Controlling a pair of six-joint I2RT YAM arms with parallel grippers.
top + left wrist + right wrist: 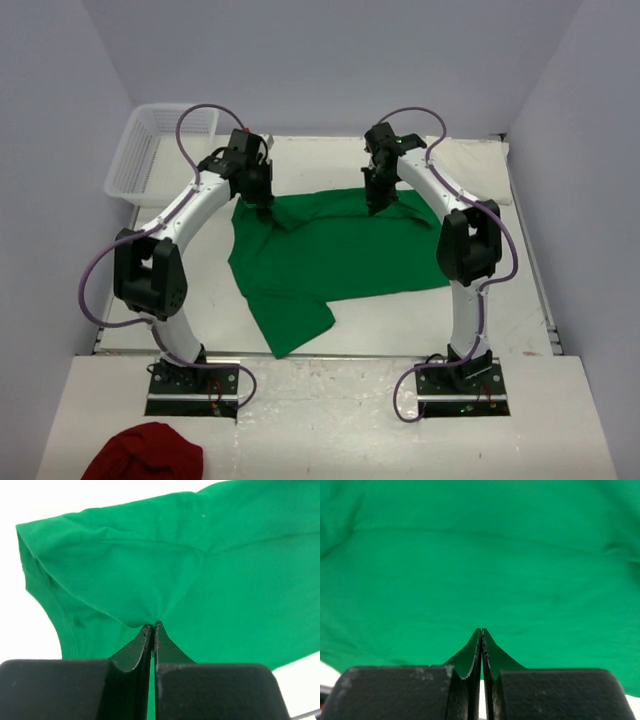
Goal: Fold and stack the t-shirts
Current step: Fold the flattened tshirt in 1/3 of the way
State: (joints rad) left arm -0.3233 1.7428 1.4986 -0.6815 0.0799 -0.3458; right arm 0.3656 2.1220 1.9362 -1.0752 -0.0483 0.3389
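**Both sets of fingers raised at the far edge of the green shirt**

We see the green t-shirt (330, 250) spread loosely on the white bench (200, 310), lying between the two arms. Its far edge is rumpled, and one part trails toward the near edge of the bench on the left.

The left fingers (137, 647) are at the shirt's far left corner. In the left wrist view they are pressed together with a pinch of green cloth between their tips. Creases fan out from that point, and a hemmed edge of the shirt curves away to the left over bare bench.

The right fingers (470, 652) are at the far edge further right. In the right wrist view they are together too, tips above the green cloth. The cloth lies nearly smooth below them, and none of it looks caught.

The cream-white t-shirt (478, 160) lies at the far right corner of the bench, beyond the right arm and apart from the green one.

A white mesh basket (140, 160) sits at the far left corner. A dark red cloth (145, 455) lies bunched on the near ledge at the left.
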